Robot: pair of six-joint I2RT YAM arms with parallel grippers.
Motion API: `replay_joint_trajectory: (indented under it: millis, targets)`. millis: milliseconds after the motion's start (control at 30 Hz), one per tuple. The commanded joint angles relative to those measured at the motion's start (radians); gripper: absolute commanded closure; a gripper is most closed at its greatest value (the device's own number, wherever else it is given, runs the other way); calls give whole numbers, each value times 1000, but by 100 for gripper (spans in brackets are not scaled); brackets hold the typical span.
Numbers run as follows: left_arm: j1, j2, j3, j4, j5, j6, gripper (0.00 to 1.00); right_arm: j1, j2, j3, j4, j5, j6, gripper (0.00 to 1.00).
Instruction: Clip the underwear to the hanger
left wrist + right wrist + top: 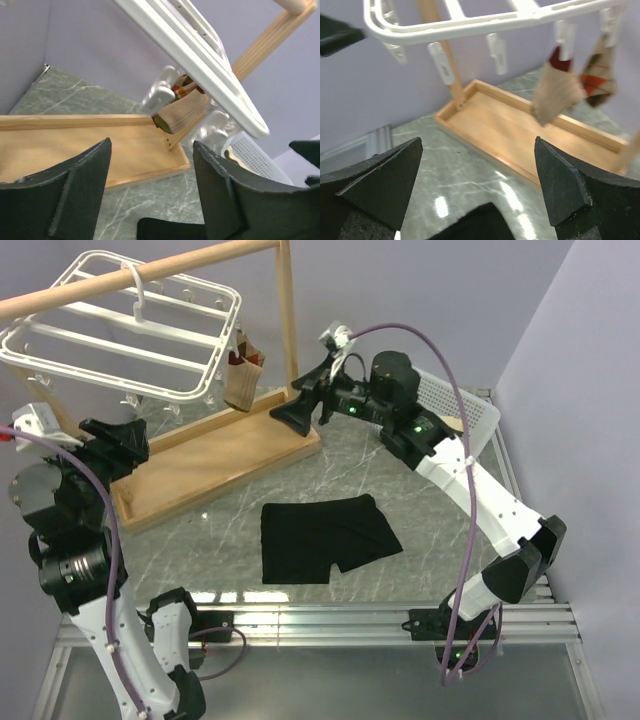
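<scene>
The black underwear (325,537) lies flat on the marble table in front of the wooden stand. Its edge shows at the bottom of the left wrist view (170,230) and of the right wrist view (475,225). The white hanger (130,325) hangs by its hook from the wooden pole at the top left, and also shows in both wrist views (200,60) (470,25). My left gripper (135,445) is open and empty above the stand's left end (150,190). My right gripper (300,400) is open and empty by the stand's right post (477,180).
Two small brown garments hang clipped at the hanger's right end. The wooden stand's tray base (210,455) sits under the hanger. A white mesh basket (460,410) stands at the back right behind my right arm. A wall runs along the right.
</scene>
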Motion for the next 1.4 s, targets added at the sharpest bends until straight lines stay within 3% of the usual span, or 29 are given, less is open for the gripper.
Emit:
replay_joint_trajectory:
  millis: [0,167,367,800,1133,1167,1267,1367]
  targets:
    - [6,25,36,116,44,76,31,79,16,-20,105,-8,81,0]
    - [6,110,89,162,135,119,41,165,57,35,-29,98,5,0]
    - [6,153,72,248,218,117,49,208,112,77,-37,150,87,0]
    - [6,139,66,212,241,189,63,278,129,105,-25,57,70,6]
    - [6,154,49,196,267,200,86,313,159,140,88,40,84,13]
    - [6,154,53,193,265,202,86,319,174,152,82,42,76,14]
    - [6,151,70,170,244,220,68,327,186,174,78,37,84,14]
    - [6,136,84,150,226,242,65,331,186,171,75,37,84,14]
